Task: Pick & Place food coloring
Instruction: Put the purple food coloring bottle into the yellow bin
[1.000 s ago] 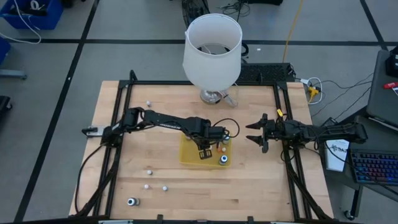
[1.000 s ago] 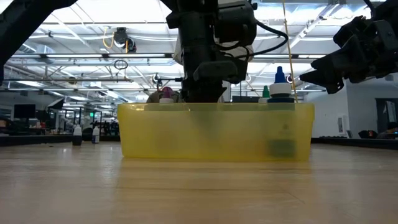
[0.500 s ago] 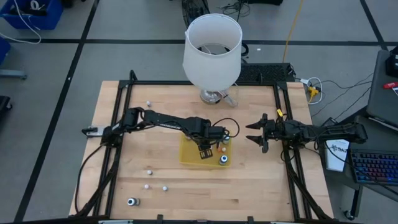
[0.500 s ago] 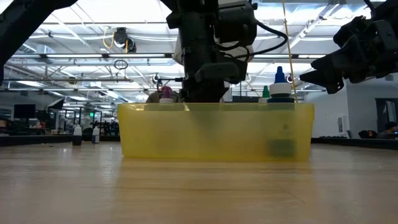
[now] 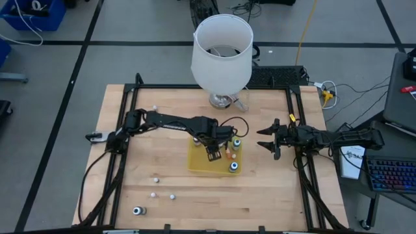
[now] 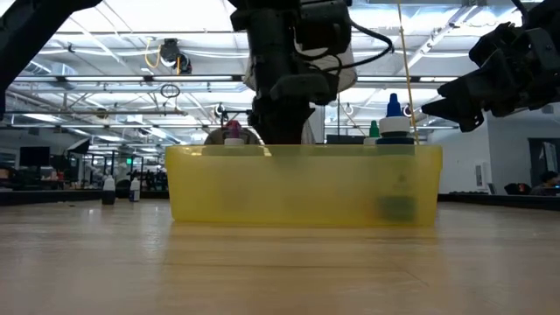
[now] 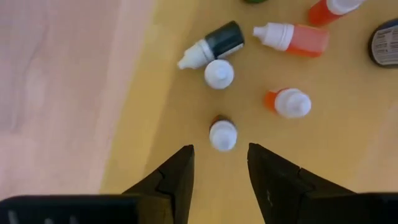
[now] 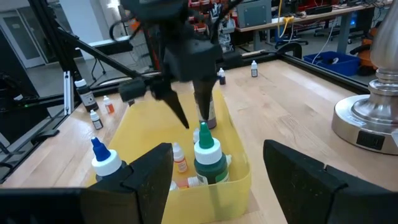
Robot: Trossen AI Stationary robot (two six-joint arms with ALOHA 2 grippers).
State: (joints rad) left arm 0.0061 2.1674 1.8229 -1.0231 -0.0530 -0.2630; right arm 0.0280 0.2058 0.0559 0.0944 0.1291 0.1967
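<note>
The yellow tray (image 5: 198,166) sits mid-table and holds several food coloring bottles. In the left wrist view a tiny white-capped bottle (image 7: 222,134) stands upright on the tray floor just ahead of my fingers. Beyond it are another white cap (image 7: 219,73), a dark bottle lying down (image 7: 214,43) and orange ones (image 7: 287,102). My left gripper (image 5: 212,153) hangs open over the tray, pointing down, and holds nothing. My right gripper (image 5: 265,141) waits open to the tray's right, above the table. Taller green (image 8: 208,155) and blue-capped (image 8: 106,158) bottles stand in the tray.
Several loose bottles lie on the table's near-left part (image 5: 156,179) (image 5: 172,195) (image 5: 138,210), and one lies far left (image 5: 155,107). A big white lampshade (image 5: 222,49) on a metal base (image 8: 373,118) stands at the far edge. A black frame (image 5: 130,117) borders the table.
My left arm has drawn back a little toward the table's far side. Its gripper has risen slightly over the tray and stays above it. The right arm has kept still.
</note>
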